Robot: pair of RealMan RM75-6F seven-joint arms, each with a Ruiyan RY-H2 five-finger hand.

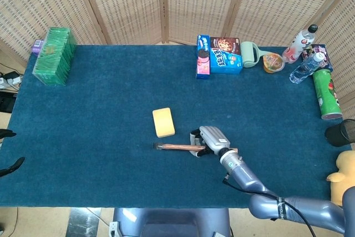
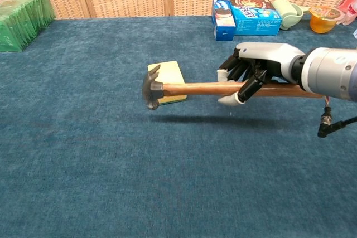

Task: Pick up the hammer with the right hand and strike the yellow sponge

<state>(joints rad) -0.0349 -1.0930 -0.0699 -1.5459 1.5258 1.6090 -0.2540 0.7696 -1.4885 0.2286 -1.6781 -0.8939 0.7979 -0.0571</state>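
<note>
My right hand grips the wooden handle of the hammer and holds it level above the cloth, with a shadow under it. The metal head points left and hangs in front of the near edge of the yellow sponge, which lies flat on the blue table. In the head view the hammer is just on the near side of the sponge. Only dark fingertips of my left hand show at the far left edge; nothing is seen in them.
Green packets sit at the back left. Along the back right stand cookie boxes, a green cup, a jelly cup, bottles, a green can and a black cup.
</note>
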